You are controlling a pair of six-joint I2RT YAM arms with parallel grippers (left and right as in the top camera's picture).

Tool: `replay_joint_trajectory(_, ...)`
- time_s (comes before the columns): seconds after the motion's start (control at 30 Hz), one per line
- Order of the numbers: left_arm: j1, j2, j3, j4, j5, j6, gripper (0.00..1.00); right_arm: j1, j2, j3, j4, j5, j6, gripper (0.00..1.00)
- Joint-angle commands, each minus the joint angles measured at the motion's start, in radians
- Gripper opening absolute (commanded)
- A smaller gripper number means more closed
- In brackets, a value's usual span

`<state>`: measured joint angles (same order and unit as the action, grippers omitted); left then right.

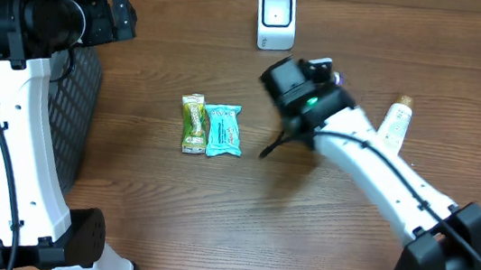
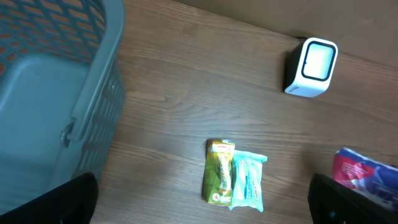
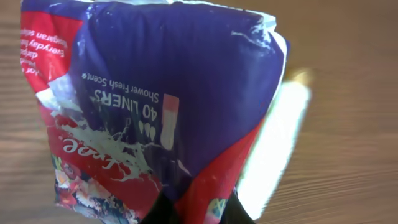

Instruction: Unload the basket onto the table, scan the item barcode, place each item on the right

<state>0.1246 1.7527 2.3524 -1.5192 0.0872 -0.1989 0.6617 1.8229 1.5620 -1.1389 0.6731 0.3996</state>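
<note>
Between the right gripper's clamped fingers, a purple-and-red plastic liner packet runs lengthwise away, print inverted; left gripper gapes beside blue-grey basket.

Even soft light, faint shadows on the table, wrist background blurred (one patch blown white)

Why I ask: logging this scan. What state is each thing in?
Right gripper: shut on pack.
Pack: held.
Left gripper: open, empty.
Scanner: upright.
Green bar: flat, touching teal bar.
Teal bar: flat.
Bottle: lying down.
</note>
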Motion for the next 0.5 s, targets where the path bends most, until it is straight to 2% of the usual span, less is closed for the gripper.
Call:
replay_joint_trajectory(0.0,0.0,0.003,0.019,0.004,0.01,0.019,0.99,0.057,-0.01,0.011,0.002,0.296,-0.039,0.04)
replay_joint_trajectory(0.07,0.0,0.003,0.019,0.004,0.01,0.019,1.0,0.067,-0.01,0.011,0.002,0.297,-0.105,0.04)
replay_joint_trajectory(0.3,0.0,0.003,0.019,0.004,0.01,0.019,1.0,0.065,0.026,0.01,0.015,0.356,-0.122,0.04)
replay_joint_trajectory(0.47,0.0,0.003,0.019,0.004,0.01,0.019,1.0,0.064,0.103,0.01,0.015,0.364,-0.27,0.04)
